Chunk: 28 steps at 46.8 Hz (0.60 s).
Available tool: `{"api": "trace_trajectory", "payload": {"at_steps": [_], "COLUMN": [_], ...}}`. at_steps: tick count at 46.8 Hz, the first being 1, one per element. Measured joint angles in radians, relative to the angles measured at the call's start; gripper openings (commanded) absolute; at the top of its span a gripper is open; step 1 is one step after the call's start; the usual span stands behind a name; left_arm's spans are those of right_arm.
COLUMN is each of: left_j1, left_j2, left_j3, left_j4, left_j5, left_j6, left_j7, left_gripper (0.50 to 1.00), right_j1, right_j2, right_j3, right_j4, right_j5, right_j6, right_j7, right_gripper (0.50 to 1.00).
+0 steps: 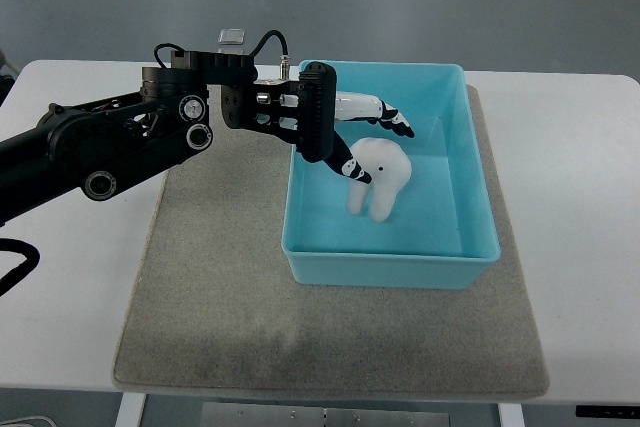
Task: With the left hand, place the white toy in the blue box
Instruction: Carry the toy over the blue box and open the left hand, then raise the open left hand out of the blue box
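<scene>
The left hand (355, 137) reaches in from the left over the near-left wall of the blue box (470, 262), its black palm block above the rim and its fingers (388, 115) spread loosely out over the box's interior. The white toy (382, 175), shaped like a tooth, sits just below and beyond the fingertips, on or very near the box floor, roughly in the middle of the box. The thumb appears to lie against the toy's upper-left edge, while the other fingers fan out above it and do not wrap it; whether any finger is bearing on the toy cannot be told from this angle. The hand looks relaxed and wide, holding nothing firmly. By my reading, this is the release step: the toy is already inside the box and the grasp has let go. What remains seems to be clearing the hand out, which calls for lifting straight up first so the thumb does not drag the toy or catch the wall beneath the palm, then drawing back to the left over the grey mat (220, 297). The right arm does not show.
</scene>
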Motion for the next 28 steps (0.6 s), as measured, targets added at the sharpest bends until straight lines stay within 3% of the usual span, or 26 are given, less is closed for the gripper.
{"api": "trace_trajectory", "payload": {"at_steps": [10, 28], "left_j1": [-0.012, -0.037], "left_j2": [0.014, 0.121], "left_j3": [-0.021, -0.038], "left_j4": [-0.001, 0.018], "left_j5": [-0.070, -0.459], "left_j6": [0.011, 0.018], "left_j7": [-0.006, -0.005], "left_gripper": [0.994, 0.994], "right_j1": [0.000, 0.000], "right_j2": [0.000, 0.000], "right_j3": [0.000, 0.000], "right_j4": [0.000, 0.000], "right_j5": [0.000, 0.000], "right_j6": [0.000, 0.000], "right_j7": [0.000, 0.000], "right_gripper": [0.936, 0.936]}}
